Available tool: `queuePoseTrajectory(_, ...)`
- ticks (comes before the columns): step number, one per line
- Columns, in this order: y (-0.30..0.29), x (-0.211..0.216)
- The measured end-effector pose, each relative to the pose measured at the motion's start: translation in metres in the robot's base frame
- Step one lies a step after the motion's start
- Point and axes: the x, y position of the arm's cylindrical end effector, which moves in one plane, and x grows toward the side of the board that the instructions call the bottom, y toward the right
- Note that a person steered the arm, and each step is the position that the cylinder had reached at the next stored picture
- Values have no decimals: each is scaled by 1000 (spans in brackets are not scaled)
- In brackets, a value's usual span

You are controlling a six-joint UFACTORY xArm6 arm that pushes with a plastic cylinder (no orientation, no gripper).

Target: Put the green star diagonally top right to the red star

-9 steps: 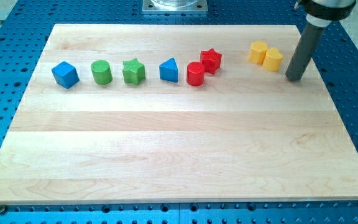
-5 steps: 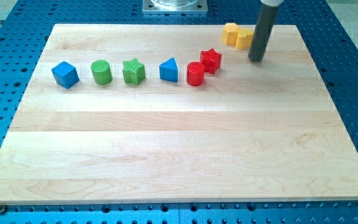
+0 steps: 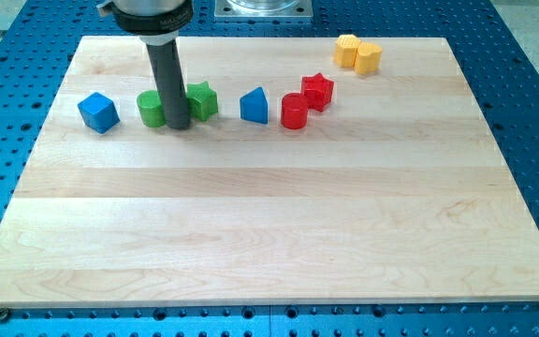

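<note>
The green star (image 3: 203, 100) lies in the upper left part of the board, partly hidden by my rod. My tip (image 3: 177, 124) rests on the board between the green star and the green cylinder (image 3: 151, 109), at the star's lower left edge. The red star (image 3: 317, 91) sits well to the view's right of the green star, touching a red cylinder (image 3: 294, 111) at its lower left. A blue triangle (image 3: 254, 106) lies between the green star and the red pair.
A blue cube (image 3: 97, 111) sits at the left end of the row. Two yellow blocks (image 3: 358, 54) stand together near the board's top edge, up and right of the red star.
My rod swept from the view's right side leftward across the board to the green star. The two yellow blocks were pushed up and left toward the top edge.
</note>
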Motion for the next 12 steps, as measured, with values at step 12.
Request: queuePoseTrajectory(12,181,-87)
